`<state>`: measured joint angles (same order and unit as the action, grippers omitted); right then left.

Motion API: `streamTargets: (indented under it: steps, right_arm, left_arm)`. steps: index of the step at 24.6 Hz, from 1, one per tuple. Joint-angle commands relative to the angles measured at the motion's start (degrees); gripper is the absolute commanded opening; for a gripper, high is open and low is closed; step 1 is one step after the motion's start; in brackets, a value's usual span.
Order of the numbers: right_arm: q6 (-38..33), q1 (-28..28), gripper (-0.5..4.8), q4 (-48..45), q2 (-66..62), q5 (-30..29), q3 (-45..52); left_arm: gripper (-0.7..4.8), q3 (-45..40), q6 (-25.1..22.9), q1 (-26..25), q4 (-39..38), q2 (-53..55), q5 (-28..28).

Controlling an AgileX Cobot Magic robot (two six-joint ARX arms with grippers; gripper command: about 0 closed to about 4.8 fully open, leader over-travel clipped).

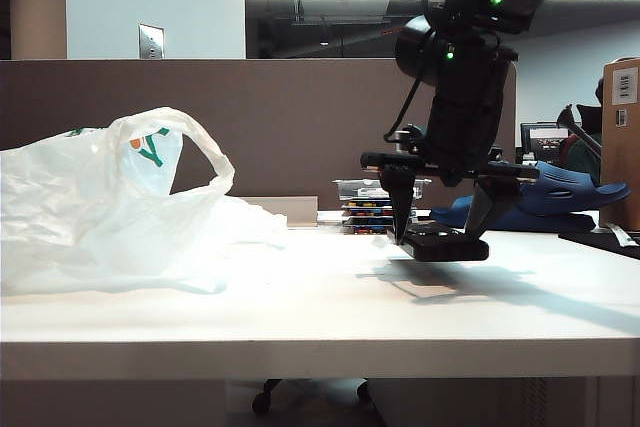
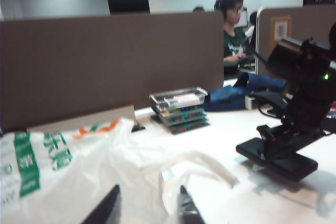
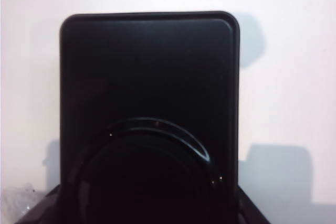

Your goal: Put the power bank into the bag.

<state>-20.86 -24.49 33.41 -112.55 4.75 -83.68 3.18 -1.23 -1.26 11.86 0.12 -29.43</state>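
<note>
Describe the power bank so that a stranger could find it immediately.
Look at the white table, right of the crinkly white bag. Under the right pincer, whose fingers straddle it, is the power bank: a flat, plain black slab, unlike the colourful stacked cases behind.

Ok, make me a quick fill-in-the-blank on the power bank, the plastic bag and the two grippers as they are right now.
1. In the exterior view the plastic bag lies to the ___ of the power bank.
2. The bag's logo is orange and ___.
3. The right gripper holds the power bank; the left gripper, jaws apart above the bag, holds ___.

Missing words: left; green; nothing.
</note>
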Motion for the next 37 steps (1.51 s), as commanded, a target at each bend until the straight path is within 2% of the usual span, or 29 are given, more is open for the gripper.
streamTargets:
  steps: [1, 3, 5, 9, 10, 11, 12, 15, 17, 21, 28, 30, 33, 34, 35, 37]
  right_arm:
    - [0.4, -0.1, 2.57, 0.3, 2.3, -1.0, -0.4]
    - [1.4, -0.1, 2.57, 0.6, 3.5, -1.3, -0.4]
    - [1.9, -0.1, 2.57, 0.9, 4.9, -1.5, -0.4]
    - [3.4, -0.1, 2.57, 1.1, 7.4, -2.1, -0.5]
    - [3.4, -0.1, 2.57, 1.2, 7.8, -2.2, -0.5]
    - [3.4, -0.1, 2.57, 1.2, 8.1, -2.3, -0.5]
    - [3.4, -0.1, 2.57, 1.2, 8.2, -2.4, -0.5]
    - [3.3, -0.1, 2.57, 1.3, 8.3, -5.3, -0.5]
    - [3.3, -0.1, 2.57, 1.2, 8.3, -6.4, -0.5]
    - [3.4, -0.1, 2.57, 0.8, 8.3, -6.7, -0.5]
    - [3.6, -0.1, 2.57, 0.2, 8.3, -10.1, -0.6]
    - [3.6, -0.1, 2.57, 0.4, 8.3, -10.0, -1.2]
    - [4.7, -0.1, 2.57, 0.8, 8.3, -10.0, -2.5]
    - [4.7, -0.1, 2.57, 1.1, 8.3, -10.0, -3.3]
    - [4.7, -0.1, 2.57, 1.1, 8.3, -10.0, -3.8]
    - [4.7, -0.1, 2.57, 1.1, 8.3, -10.1, -4.8]
  left_arm:
    - [1.54, 2.6, 0.2, 0.0, 1.1, 0.0, -0.1]
    - [1.59, 4.4, 0.2, 0.0, 1.1, 0.0, -0.1]
    - [1.93, 6.2, 0.0, 0.0, 1.1, 0.2, 0.6]
    - [2.01, 9.9, -0.5, 0.0, 2.3, 3.7, 1.1]
    - [2.31, 10.8, -0.5, 0.0, 2.6, 4.8, 1.1]
    - [3.08, 12.4, -0.5, 0.0, 2.4, 6.7, 1.1]
    - [3.14, 13.4, -0.5, 0.0, 2.4, 8.1, 1.1]
    - [3.14, 17.6, -0.9, 0.0, 2.4, 16.8, 1.1]
    - [3.15, 20.5, -5.0, 0.0, 2.4, 23.6, -0.6]
    - [3.15, 27.8, -9.8, 0.1, 1.6, 39.2, -4.5]
    - [3.15, 42.1, -14.3, 3.5, -3.8, 60.7, -3.8]
    - [3.15, 45.1, -17.2, 5.2, -5.5, 65.5, -3.8]
    - [3.19, 47.8, -21.4, 8.5, -7.0, 70.1, 0.2]
    - [3.35, 48.4, -23.0, 9.7, -7.1, 71.6, 3.1]
    - [3.83, 48.8, -24.1, 10.6, -7.1, 72.9, 5.4]
    - [3.98, 48.9, -26.1, 12.2, -7.0, 74.7, 9.1]
